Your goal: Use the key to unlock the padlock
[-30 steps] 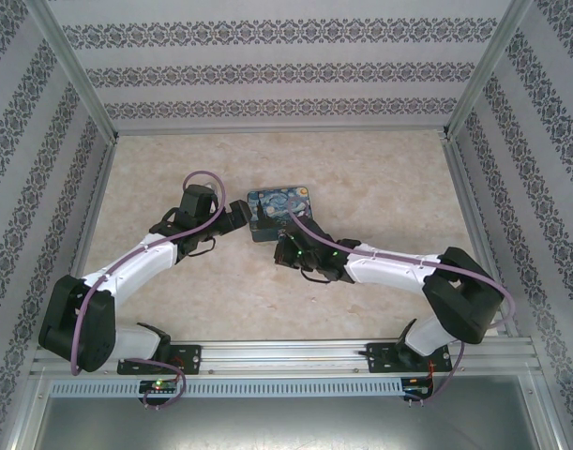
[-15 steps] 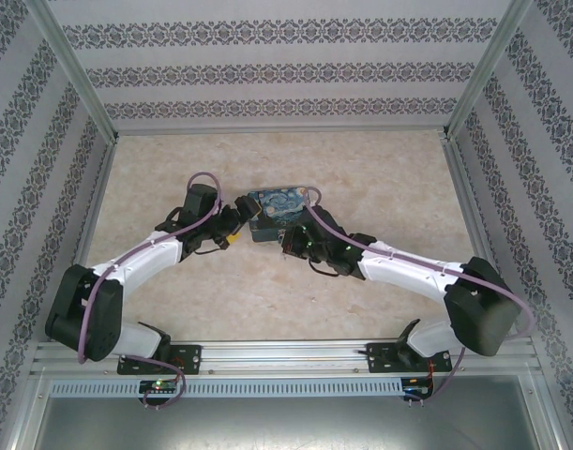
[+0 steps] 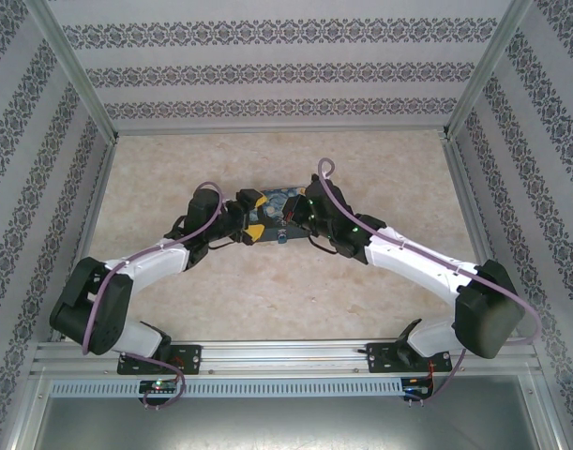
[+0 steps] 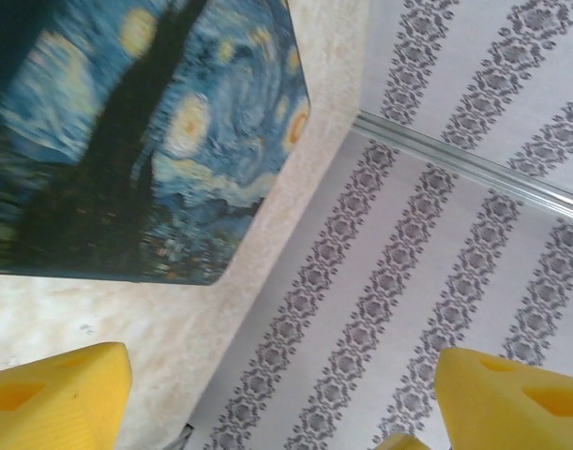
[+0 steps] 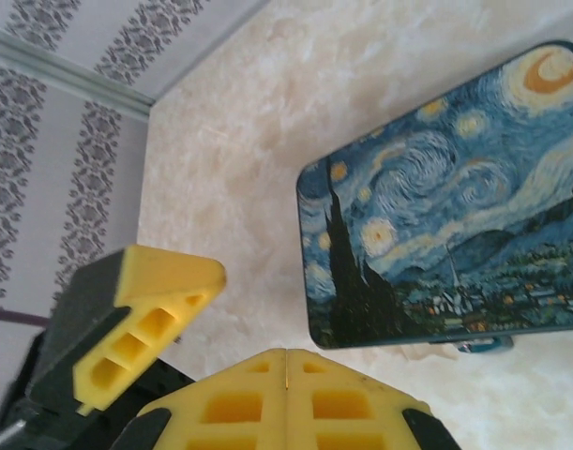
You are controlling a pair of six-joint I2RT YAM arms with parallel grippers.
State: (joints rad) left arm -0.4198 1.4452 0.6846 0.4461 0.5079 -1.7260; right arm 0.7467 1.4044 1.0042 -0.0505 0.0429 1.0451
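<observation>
Left gripper: jaws released; blue-and-yellow swirl-painted rectangular box ahead-left on beige marbled bench. Right gripper: jaws clenched; box ahead-right.

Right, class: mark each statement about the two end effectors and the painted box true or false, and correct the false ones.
1. The left end effector is open, with its yellow fingers far apart. True.
2. The right end effector is spread wide open. False: its yellow fingers are pressed together.
3. The painted box lies on the table between the two end effectors. True.
4. The box's top is plain red. False: it bears a blue and yellow swirling night-sky picture.
</observation>
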